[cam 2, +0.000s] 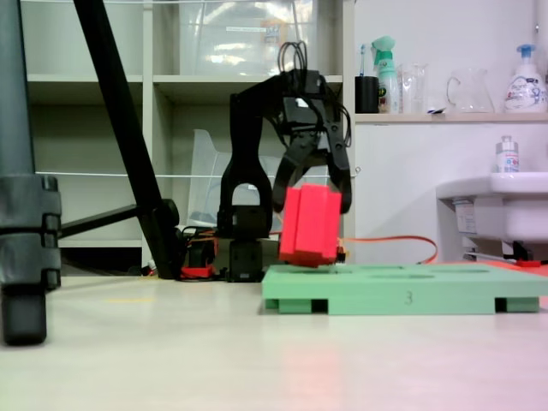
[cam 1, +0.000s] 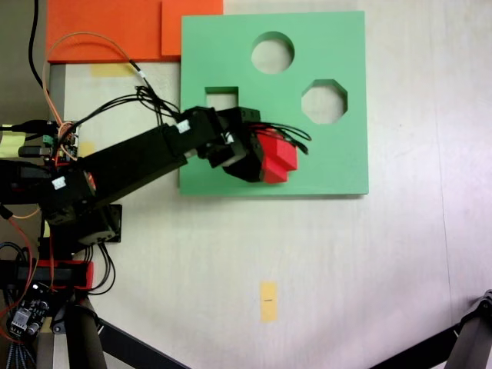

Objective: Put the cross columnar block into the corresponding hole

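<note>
while clamped by the gripper (cam 2: 312, 193), the cross columnar block (cam 2: 309, 224) hangs tilted.

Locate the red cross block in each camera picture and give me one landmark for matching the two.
Top-down fixed view: the red cross block sits mid-frame in the gripper, over the green board, below the square cut-out.
Low side fixed view: the block is at centre, tilted, its lower end just above the board's left part.
Shared landmark: the green board.

Black arm (cam 1: 138, 165), black cables, orange wires
</note>
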Tool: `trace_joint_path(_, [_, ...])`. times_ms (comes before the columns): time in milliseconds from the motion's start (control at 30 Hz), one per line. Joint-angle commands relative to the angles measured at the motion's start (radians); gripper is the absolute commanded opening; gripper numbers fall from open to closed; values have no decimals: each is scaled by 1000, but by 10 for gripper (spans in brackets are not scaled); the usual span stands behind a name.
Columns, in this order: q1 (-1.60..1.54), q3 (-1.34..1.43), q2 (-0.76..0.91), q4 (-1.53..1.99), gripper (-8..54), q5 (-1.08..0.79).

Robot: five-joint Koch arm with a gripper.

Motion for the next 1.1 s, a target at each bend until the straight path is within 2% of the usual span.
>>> trace_joint_path(0, [-23,-60,15,-72,220,29])
trace_joint_path(600, [-83,-61,-8,-91,220,101])
trace_joint_path(933, [-81,-43,-106,-92,221,123])
trace_joint_path(1033, [-77,-43,-144,-123,255,121])
trace_joint_path(1067, [-75,-43,-160,-143,299,120])
